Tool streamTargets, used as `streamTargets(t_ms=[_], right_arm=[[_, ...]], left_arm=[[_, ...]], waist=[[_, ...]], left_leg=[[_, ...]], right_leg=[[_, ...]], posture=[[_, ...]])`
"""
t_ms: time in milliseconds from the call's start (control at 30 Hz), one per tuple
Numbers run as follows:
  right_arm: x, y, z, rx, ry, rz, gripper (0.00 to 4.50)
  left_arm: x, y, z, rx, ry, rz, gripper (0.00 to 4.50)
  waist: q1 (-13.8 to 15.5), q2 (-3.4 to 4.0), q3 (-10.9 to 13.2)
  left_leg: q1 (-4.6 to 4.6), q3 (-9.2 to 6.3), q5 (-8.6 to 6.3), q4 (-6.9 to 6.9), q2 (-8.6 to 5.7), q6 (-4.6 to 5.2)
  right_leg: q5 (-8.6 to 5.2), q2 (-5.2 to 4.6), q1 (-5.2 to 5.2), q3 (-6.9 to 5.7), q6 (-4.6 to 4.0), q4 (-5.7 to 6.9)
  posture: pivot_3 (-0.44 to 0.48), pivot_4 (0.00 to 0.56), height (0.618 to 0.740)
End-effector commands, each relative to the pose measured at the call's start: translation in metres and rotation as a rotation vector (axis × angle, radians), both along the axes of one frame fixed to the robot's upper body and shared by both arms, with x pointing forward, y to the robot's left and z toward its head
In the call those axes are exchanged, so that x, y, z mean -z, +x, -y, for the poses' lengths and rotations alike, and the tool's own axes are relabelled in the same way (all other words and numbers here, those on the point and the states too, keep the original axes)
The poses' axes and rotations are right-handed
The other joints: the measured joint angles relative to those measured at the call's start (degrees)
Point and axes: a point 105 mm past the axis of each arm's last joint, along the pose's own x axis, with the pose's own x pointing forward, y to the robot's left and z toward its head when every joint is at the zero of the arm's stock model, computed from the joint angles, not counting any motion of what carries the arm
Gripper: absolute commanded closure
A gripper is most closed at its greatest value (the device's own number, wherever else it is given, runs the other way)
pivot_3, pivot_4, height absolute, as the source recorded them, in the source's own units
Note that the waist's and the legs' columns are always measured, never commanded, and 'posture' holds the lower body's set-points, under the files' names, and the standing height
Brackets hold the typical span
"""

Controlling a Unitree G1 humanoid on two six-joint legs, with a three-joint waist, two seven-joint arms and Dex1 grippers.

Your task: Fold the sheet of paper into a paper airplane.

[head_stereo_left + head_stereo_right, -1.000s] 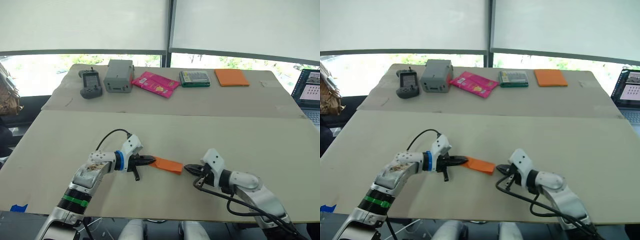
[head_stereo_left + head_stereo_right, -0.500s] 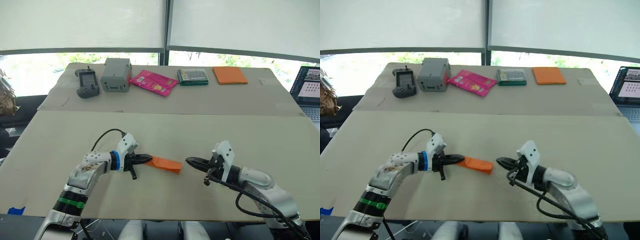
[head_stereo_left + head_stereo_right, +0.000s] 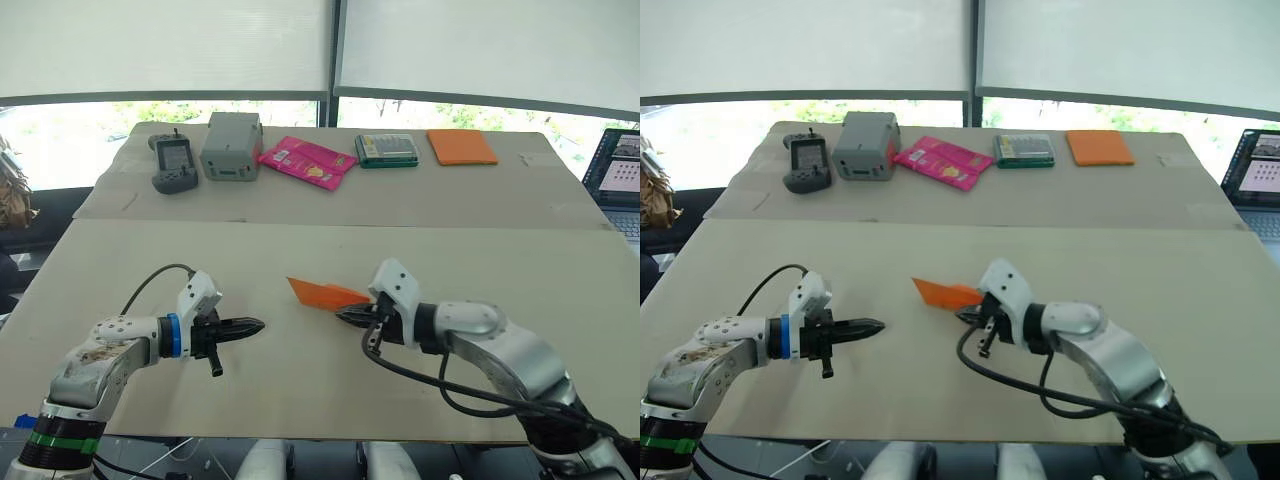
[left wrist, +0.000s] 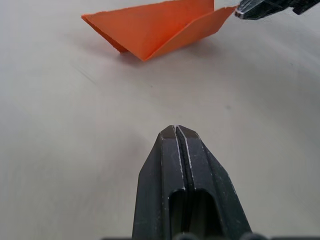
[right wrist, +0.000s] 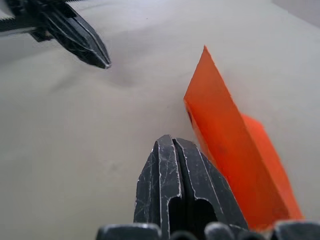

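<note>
The sheet of paper [image 3: 320, 292] is thin, bright orange and folded into a pointed wedge. It lies mid-table with one flap [image 5: 215, 115] standing up. My right gripper [image 3: 345, 315] is shut, its tips against the near right edge of the paper, and nothing shows between its fingers [image 5: 170, 150]. My left gripper [image 3: 250, 325] is also shut and empty, low over the table to the left of the paper, a short gap away and pointing toward it. In the left wrist view the paper [image 4: 155, 27] lies ahead of the shut fingers [image 4: 176, 137].
Along the far table stand a handheld device [image 3: 171, 160], a grey box [image 3: 231, 147], a pink packet [image 3: 305, 163], a green-edged case [image 3: 388, 150] and a thicker orange pad [image 3: 461, 146]. A laptop [image 3: 625, 180] sits at the right edge.
My left gripper drew back from the paper to the left. My right gripper moved left up to the paper, which now lies farther back with a flap raised.
</note>
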Motion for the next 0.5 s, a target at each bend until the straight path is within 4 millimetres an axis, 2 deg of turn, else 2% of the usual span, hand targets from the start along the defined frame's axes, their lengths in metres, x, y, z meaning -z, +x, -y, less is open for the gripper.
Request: streamTargets(t_ms=[33,67,100,167,233,400,500], right_arm=[[-0.011,0.005,-0.008,-0.041,-0.012,0.054,4.46],[-0.017,0.006,-0.011,-0.057,0.007,0.056,4.46],[-0.025,0.008,-0.013,-0.067,0.031,0.054,4.19],[-0.04,0.01,-0.015,-0.091,0.069,0.04,3.56],[-0.044,0.019,-0.012,-0.083,0.035,0.034,2.85],[-0.016,0.042,-0.004,-0.014,-0.159,-0.024,1.12],[-0.008,0.044,-0.009,-0.034,-0.195,-0.054,1.12]], left_arm=[[-0.011,-0.004,0.005,-0.013,-0.015,0.056,4.5],[-0.01,-0.006,0.006,-0.018,-0.015,0.055,4.5],[-0.009,-0.007,0.005,-0.026,-0.013,0.054,4.5],[-0.008,-0.007,0.004,-0.044,-0.011,0.057,4.5],[-0.006,-0.008,0.003,-0.061,-0.012,0.059,4.5],[-0.005,-0.009,0.008,-0.07,-0.028,0.071,4.5],[-0.005,-0.008,0.01,-0.071,-0.031,0.078,4.5]], waist=[[-0.2,0.0,0.0],[-0.2,0.0,0.0],[-0.3,0.0,0.0],[-0.5,0.01,0.0],[-0.5,0.02,0.0],[-0.4,0.02,0.0],[-0.4,0.02,0.0]], left_leg=[[-0.01,0.0,0.0,-0.01,0.01,0.0],[-0.01,0.0,0.0,-0.02,0.01,0.0],[-0.02,0.0,0.0,-0.04,0.01,0.0],[-0.03,0.0,0.0,-0.04,0.03,0.0],[0.0,0.0,0.0,-0.04,0.08,0.0],[0.02,0.01,0.0,-0.04,0.04,0.0],[-0.03,0.03,0.0,-0.04,0.02,-0.01]], right_leg=[[0.0,0.01,-0.02,0.01,0.0,0.0],[0.0,0.01,-0.03,0.01,0.0,0.01],[0.0,0.01,-0.05,0.01,0.0,0.0],[0.01,0.02,-0.09,0.02,-0.02,0.03],[0.03,0.06,-0.08,0.02,-0.05,0.06],[0.03,0.03,-0.06,-0.01,-0.06,0.05],[0.03,0.01,-0.11,0.01,-0.06,0.05]], posture=[[0.0,0.15,0.74],[0.0,0.15,0.74],[0.0,0.15,0.74],[0.0,0.15,0.74],[0.0,0.15,0.74],[0.0,0.15,0.74],[0.0,0.15,0.74]])
